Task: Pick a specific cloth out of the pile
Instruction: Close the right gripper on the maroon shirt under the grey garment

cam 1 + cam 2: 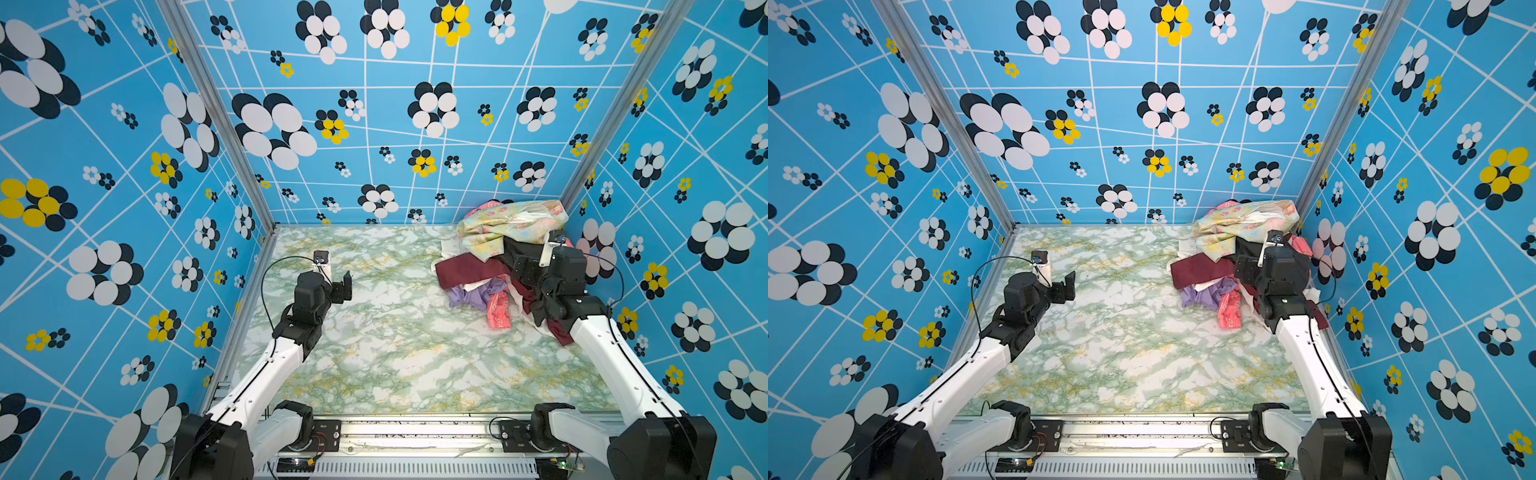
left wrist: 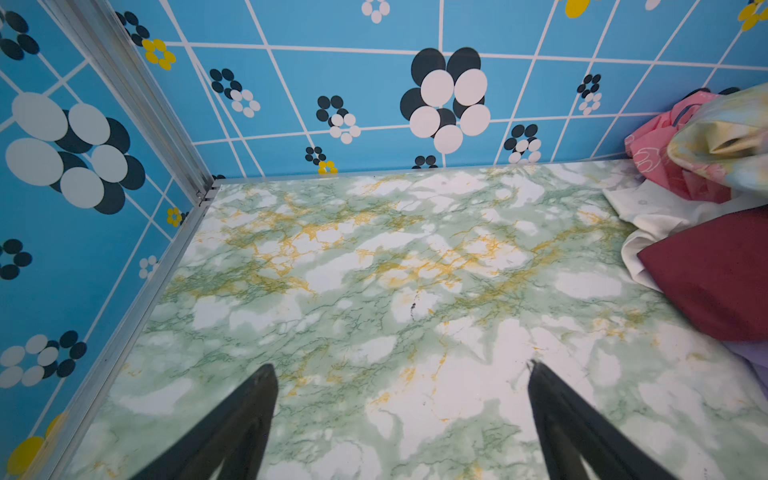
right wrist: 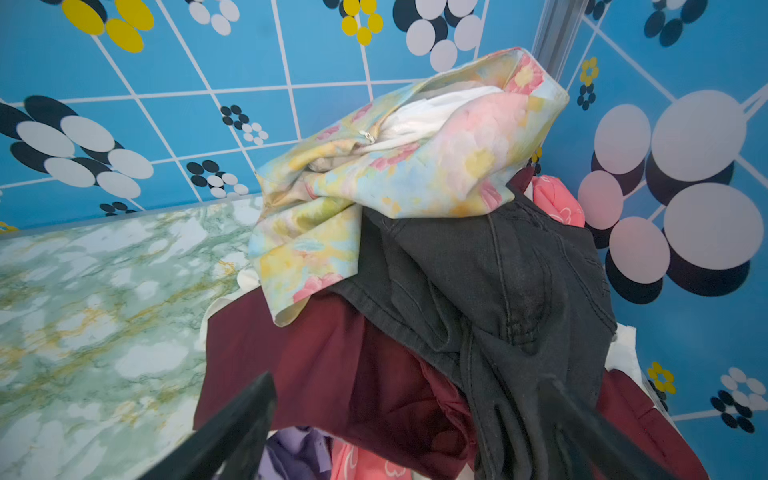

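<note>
While the right gripper hangs wide open and empty over the pile | the cloth juts from its table-side edge, partly under the black garment | likely light, limp, slippery (may drag neighbours): pinch the exposed fold | left gripper open, empty.

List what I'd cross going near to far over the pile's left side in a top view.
pink patterned cloth → lilac cloth → maroon cloth → pale floral garment. The lilac piece overlaps the pink one.
</note>
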Motion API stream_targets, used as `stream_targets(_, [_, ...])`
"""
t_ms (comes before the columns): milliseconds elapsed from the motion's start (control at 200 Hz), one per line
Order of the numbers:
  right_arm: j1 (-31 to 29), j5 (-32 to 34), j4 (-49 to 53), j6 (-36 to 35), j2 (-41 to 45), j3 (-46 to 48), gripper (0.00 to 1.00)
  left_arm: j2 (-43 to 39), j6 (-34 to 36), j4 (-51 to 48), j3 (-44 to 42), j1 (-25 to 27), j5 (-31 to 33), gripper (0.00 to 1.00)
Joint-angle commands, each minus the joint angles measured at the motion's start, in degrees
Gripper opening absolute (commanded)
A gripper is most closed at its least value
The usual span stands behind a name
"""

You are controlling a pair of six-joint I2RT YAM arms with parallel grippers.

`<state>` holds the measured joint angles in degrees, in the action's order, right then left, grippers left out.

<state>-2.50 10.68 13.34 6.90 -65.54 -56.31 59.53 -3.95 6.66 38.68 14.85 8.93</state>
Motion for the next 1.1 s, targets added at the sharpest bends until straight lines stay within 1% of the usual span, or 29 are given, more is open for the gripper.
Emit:
stream_targets(0, [-0.5, -0.9, 13.2, 2.4, -1.5, -4.7, 0.99, -2.4, -3.2, -10.1, 3.3, 1.3, 1.9, 0.98])
stream_targets(160, [-0.5, -2.4, 20.1, 3.9, -6.1, -10.6, 0.99, -2.5, -6.7, -17.9, 6.7, 2.8, 2.0, 0.99])
stream_targets(330, [-0.5, -8.1, 26.5, 5.1, -12.9, -17.6, 0.99, 0.4, -10.8, -23.8, 10.4, 3.5, 1.6, 0.99])
stream_targets(530, [-0.5, -8.1, 31.6, 5.9, -18.0, -21.1, 0.99, 3.3, -14.2, -26.5, 12.1, 4.2, 0.6, 0.99])
stream_targets(695, [-0.5, -13.5, 31.2, 7.1, -19.0, -20.4, 0.88, 3.5, -15.0, -26.1, 11.2, 4.4, -0.3, 0.99])
stream_targets(810, [-0.5, -16.2, 29.9, 8.3, -19.8, -19.5, 0.83, 3.3, -15.1, -26.2, 10.8, 4.5, -0.3, 0.99])
stream_targets(1094, [-0.5, -17.4, 29.2, 9.5, -22.6, -19.4, 0.82, 2.3, -15.3, -26.1, 10.0, 4.6, 0.1, 0.99])
